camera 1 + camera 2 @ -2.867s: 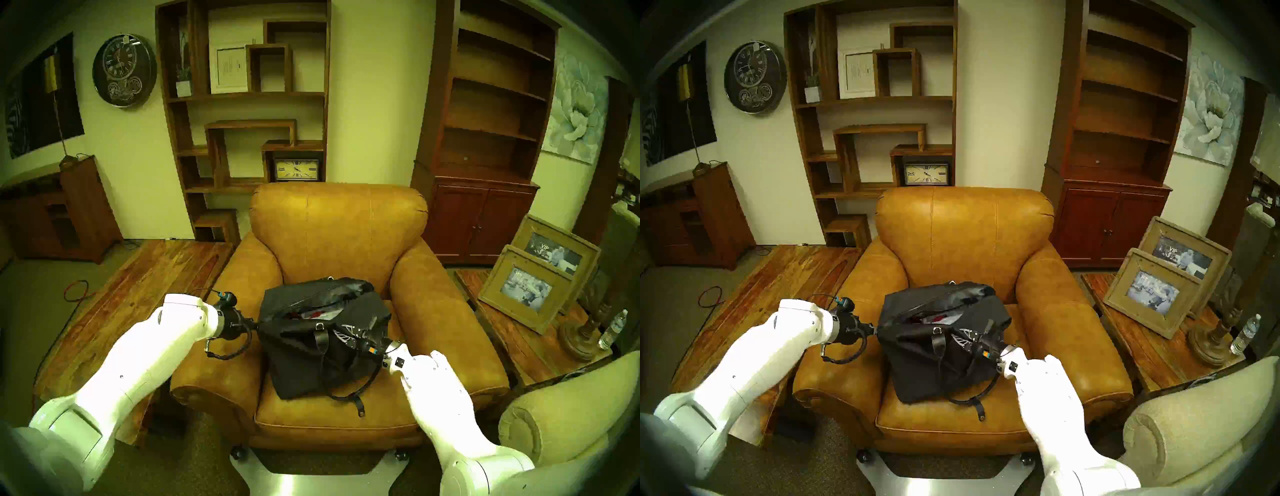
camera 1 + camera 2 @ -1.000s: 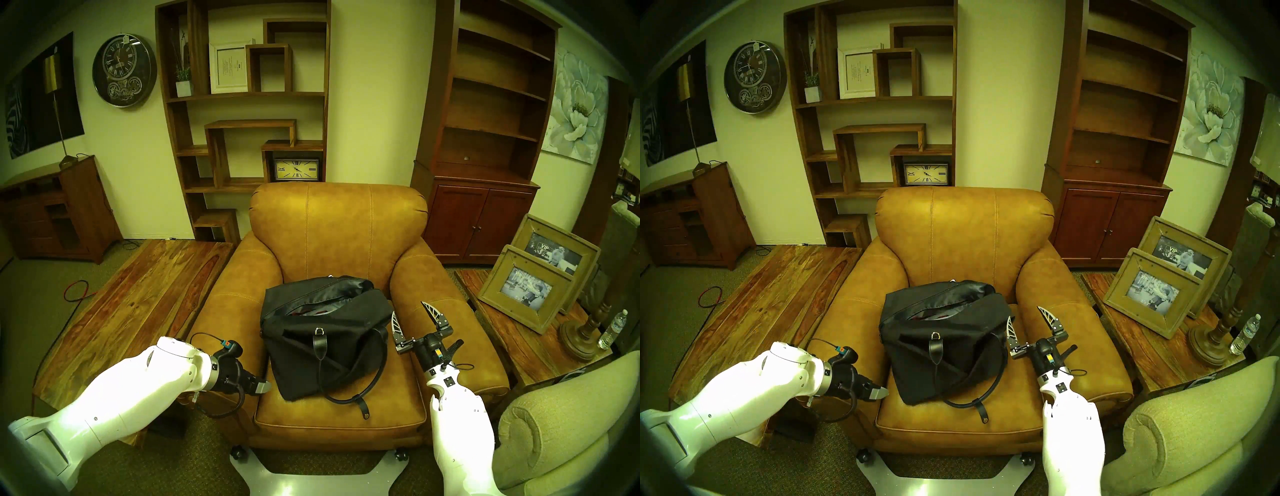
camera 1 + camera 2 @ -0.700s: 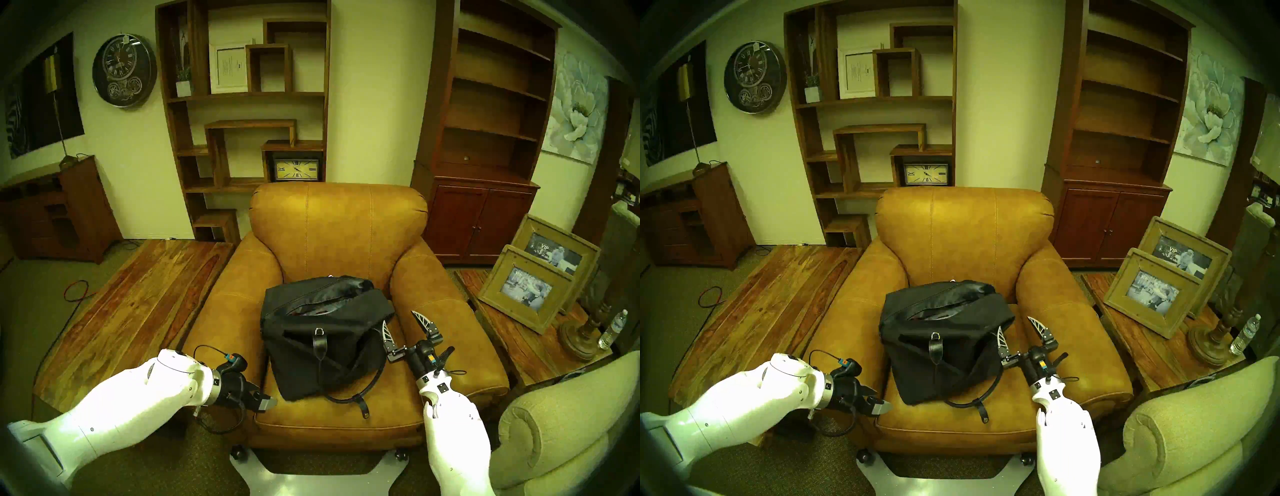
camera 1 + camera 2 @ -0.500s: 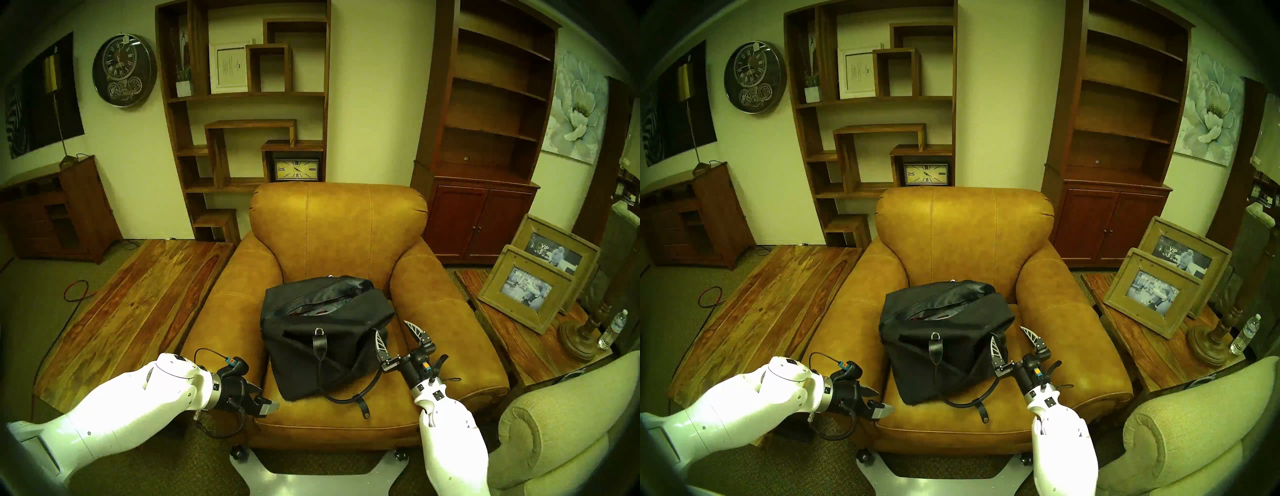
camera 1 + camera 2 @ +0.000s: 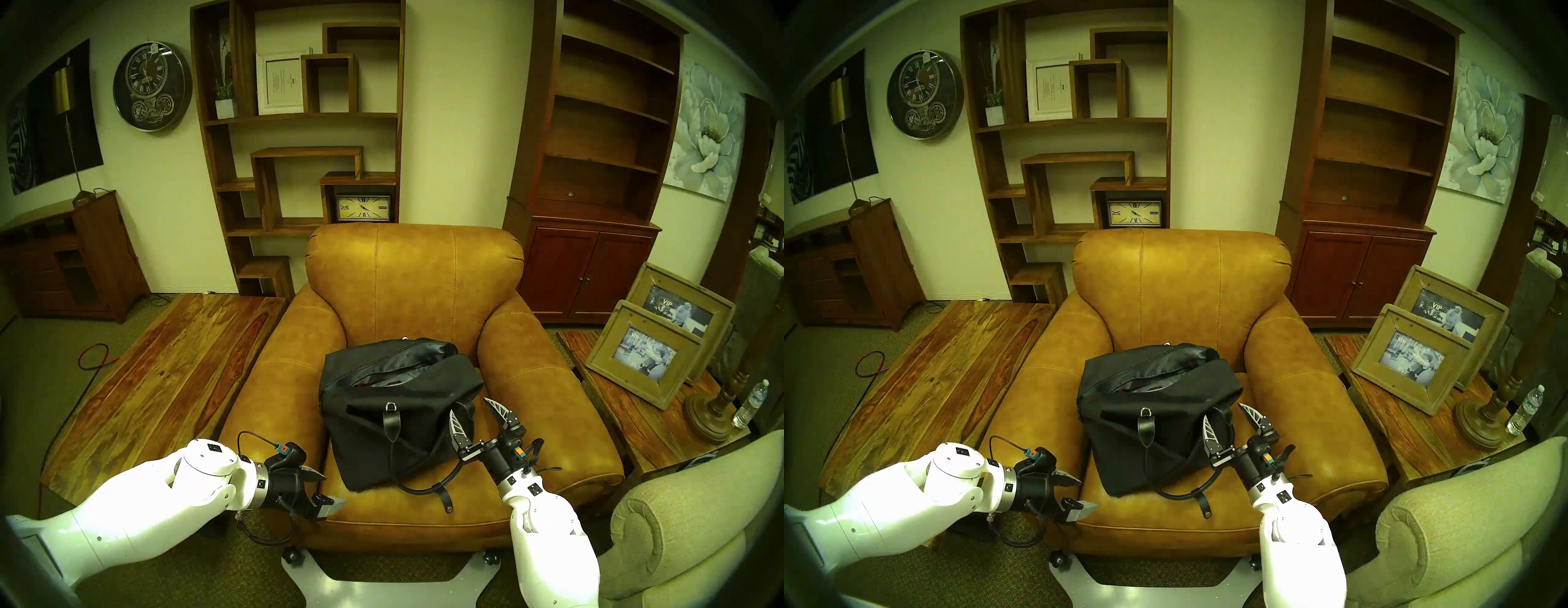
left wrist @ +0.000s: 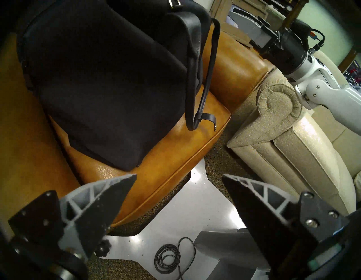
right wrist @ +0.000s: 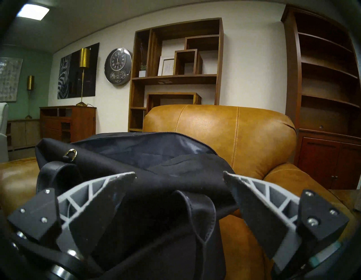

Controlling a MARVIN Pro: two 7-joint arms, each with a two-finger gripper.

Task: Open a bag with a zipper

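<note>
Both arms have pulled back toward the lower edge of the head view. The left gripper (image 5: pixel 329 488), earlier pressed against the left end of the soft black fabric bag (image 5: pixel 382 446), now hangs at the lower left, jaws apart, off the tan leather armchair's (image 5: pixel 413 276) seat corner. The right gripper (image 5: pixel 471 409), earlier buried in the bag's right end, has let go and opened wide. The bag's mouth has sagged narrower.

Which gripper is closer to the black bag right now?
Right. The right gripper sits open against the bag at its right end; the left gripper hangs open off its near left corner.
</note>
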